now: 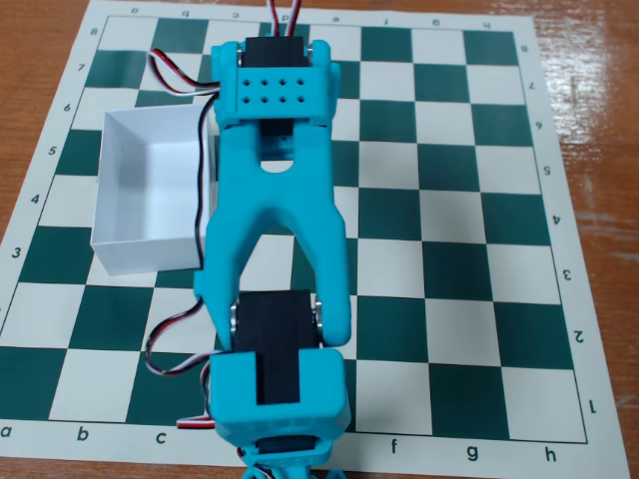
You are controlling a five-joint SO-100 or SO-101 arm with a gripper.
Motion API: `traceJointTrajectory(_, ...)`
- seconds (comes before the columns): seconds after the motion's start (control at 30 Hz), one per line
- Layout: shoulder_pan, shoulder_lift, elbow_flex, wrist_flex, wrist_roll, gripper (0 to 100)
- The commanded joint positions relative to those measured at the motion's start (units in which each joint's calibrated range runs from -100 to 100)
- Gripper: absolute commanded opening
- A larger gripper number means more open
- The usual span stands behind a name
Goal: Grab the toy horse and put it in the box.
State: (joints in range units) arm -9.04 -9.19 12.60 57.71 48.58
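The white open box (146, 253) stands on the left side of the chessboard mat, about two by three squares in size, and looks empty inside. The turquoise arm (275, 215) stretches from the top middle down to the bottom edge, just right of the box. Only a bit of the gripper (290, 467) shows at the bottom edge, under the wrist block, so its jaws cannot be made out. The toy horse is not in view; it may be hidden under the arm or outside the frame.
A green-and-white chessboard mat (459, 200) covers a brown wooden table (599, 100). Red, white and black servo cables (180, 78) loop beside the arm near the box's right wall and at the lower left (165, 344).
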Motion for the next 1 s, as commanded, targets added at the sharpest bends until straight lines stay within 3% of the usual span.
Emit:
traceJointTrajectory(0.0,-4.53,-4.17,-3.09,4.42,-0.60,0)
traceJointTrajectory(0.4,-16.75,-4.26,-2.45,5.50,-2.45,0)
traceJointTrajectory(0.7,-18.61,4.06,-1.63,5.67,-3.97,0)
traceJointTrajectory(0.97,-18.89,14.77,-4.64,-1.39,-4.55,0)
